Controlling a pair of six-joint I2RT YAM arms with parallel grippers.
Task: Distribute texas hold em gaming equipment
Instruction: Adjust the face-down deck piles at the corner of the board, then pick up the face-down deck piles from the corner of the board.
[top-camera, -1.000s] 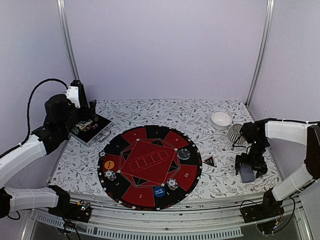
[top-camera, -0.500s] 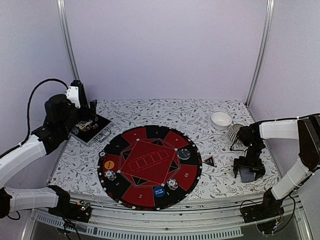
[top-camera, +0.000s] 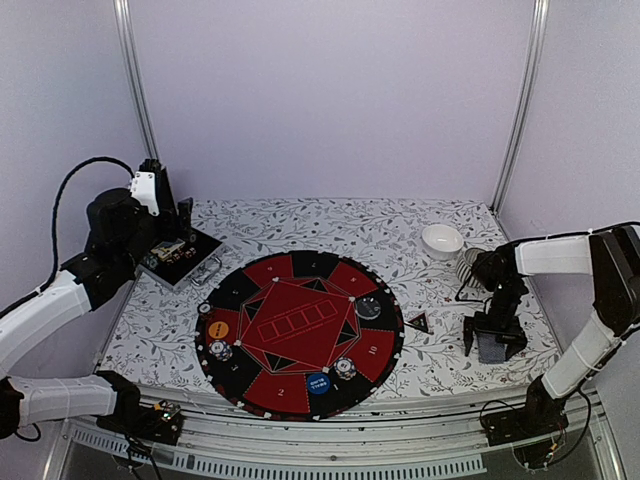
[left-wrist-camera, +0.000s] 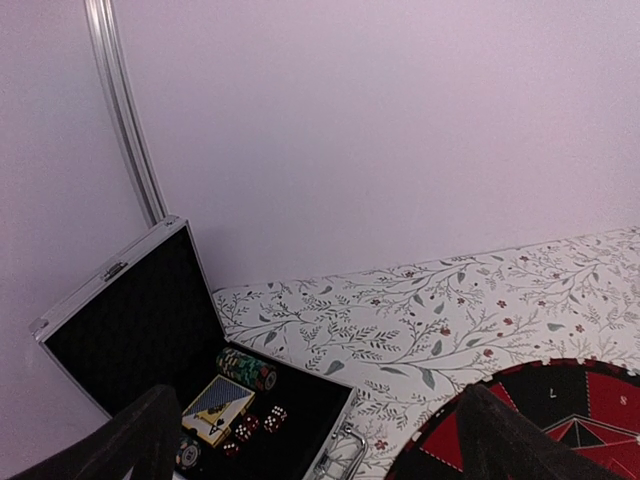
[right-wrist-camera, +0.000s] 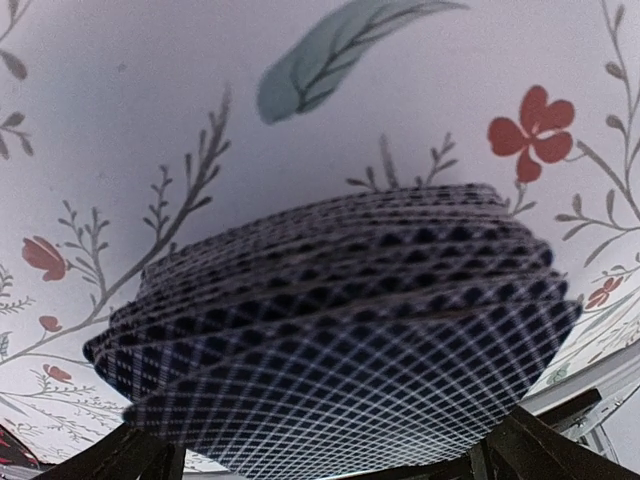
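White desk (top-camera: 300, 225) patterned with grey leaves and red flowers. Round mat (top-camera: 300, 330) in red and black. Card stack (right-wrist-camera: 340, 330) backed in navy-and-white lattice. Orange disc (top-camera: 217, 327), blue disc (top-camera: 318, 382).

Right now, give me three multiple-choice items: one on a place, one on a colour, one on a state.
1. The card stack lies: A in the far-left corner; B right of the round mat, at the right gripper; C at the mat's centre.
2. The button at the mat's near edge is: A blue; B green; C yellow.
3. The case is: A shut; B open; C upside down.
B, the top view shows it beside the mat; A, plainly blue; B, its lid stands raised.
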